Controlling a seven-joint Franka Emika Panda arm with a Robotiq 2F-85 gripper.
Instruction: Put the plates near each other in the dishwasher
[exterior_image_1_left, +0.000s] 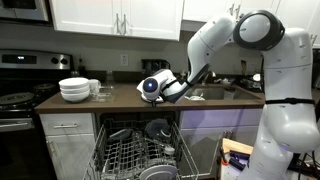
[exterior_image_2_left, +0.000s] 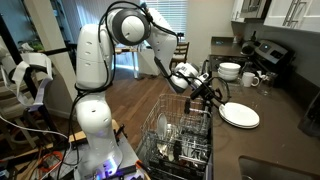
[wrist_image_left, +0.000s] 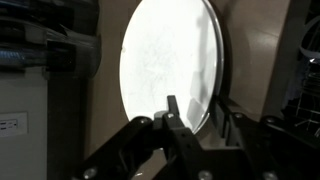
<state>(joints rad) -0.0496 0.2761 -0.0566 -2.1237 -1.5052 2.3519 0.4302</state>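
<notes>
A round white plate (wrist_image_left: 165, 65) fills the wrist view. My gripper (wrist_image_left: 198, 108) straddles its lower rim, with one finger (wrist_image_left: 174, 112) across the plate's face. The other finger (wrist_image_left: 224, 115) stands just off the edge with a thin gap, so the jaws are open. In an exterior view the plate (exterior_image_2_left: 240, 115) lies flat on the counter near its front edge, with the gripper (exterior_image_2_left: 208, 92) at its side. The dishwasher (exterior_image_1_left: 135, 150) stands open below the counter, its wire rack (exterior_image_2_left: 180, 140) pulled out with some dishes in it.
A stack of white bowls (exterior_image_1_left: 75, 90) (exterior_image_2_left: 230, 70) sits further along the counter, with a mug beside it. The stove (exterior_image_1_left: 20, 85) is beyond them. Wall cabinets (exterior_image_1_left: 115, 15) hang above. The sink (exterior_image_1_left: 215, 92) is on the counter's other side.
</notes>
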